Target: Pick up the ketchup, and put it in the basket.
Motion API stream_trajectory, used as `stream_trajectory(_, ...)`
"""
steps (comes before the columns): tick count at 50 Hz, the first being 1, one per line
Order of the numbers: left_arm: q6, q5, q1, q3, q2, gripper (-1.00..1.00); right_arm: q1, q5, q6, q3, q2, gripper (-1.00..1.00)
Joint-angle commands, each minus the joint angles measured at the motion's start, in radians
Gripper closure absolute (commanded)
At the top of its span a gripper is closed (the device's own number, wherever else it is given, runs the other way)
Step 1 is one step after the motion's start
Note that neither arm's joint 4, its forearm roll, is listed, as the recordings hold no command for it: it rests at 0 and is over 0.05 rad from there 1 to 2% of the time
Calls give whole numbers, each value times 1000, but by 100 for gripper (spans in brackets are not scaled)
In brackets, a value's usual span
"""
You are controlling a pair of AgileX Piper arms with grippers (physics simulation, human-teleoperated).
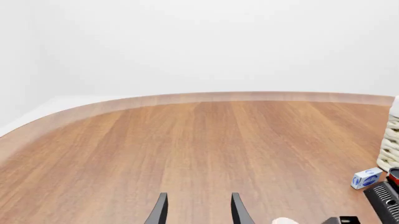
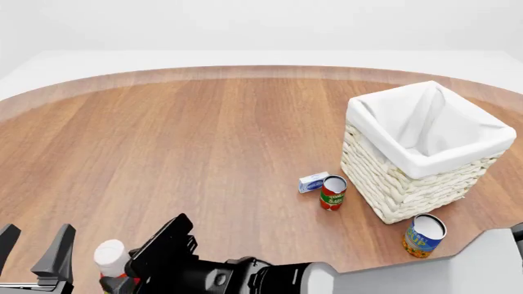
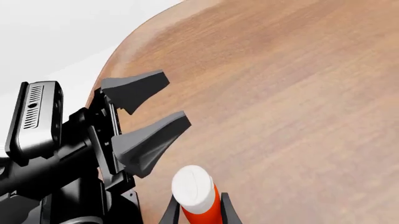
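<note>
Nearest you, bottom-left of the front view: your right tool [image 3: 198, 215] is clamped on the ketchup [image 3: 198, 196], one bottle, orange-red body, white round cap, standing upright between the fingers. In the front view only the cap and a bit of red show, ketchup [image 2: 109, 256], with the right arm's black body lying across the near table edge.

Just left of it, your left tool [image 2: 34, 245] hangs released, two dark tapered fingers apart, nothing between them. From the left wrist view the gap faces bare wood.

Count further out, right half of the table [image 2: 180, 141]: two cans, one small box, one basket.
- Yellow-orange can [image 2: 423, 235], open white top, near the front-right edge, just in front of the basket.
- Red-and-green can [image 2: 332, 192], upright, just left of the basket's near corner.
- Small blue-and-white box [image 2: 312, 182], lying flat, touching or nearly touching that can; can't tell which.
- Basket [image 2: 392, 184], square, cream woven wicker, white cloth lining folded over the rim, nothing visible inside.

Bottle and basket are well apart. The red-and-green can and box sit near the straight line between them.

Table is round-edged, brown wood grain.
</note>
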Motion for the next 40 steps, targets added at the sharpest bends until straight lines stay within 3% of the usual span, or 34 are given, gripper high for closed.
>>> stream_trajectory(1, 0, 0, 0, 0, 0, -100, -23, -3, 16, 19, -47, 100)
stream_trajectory(40, 0, 0, 0, 0, 0, -100, -150, -16, 2, 82, -175, 100)
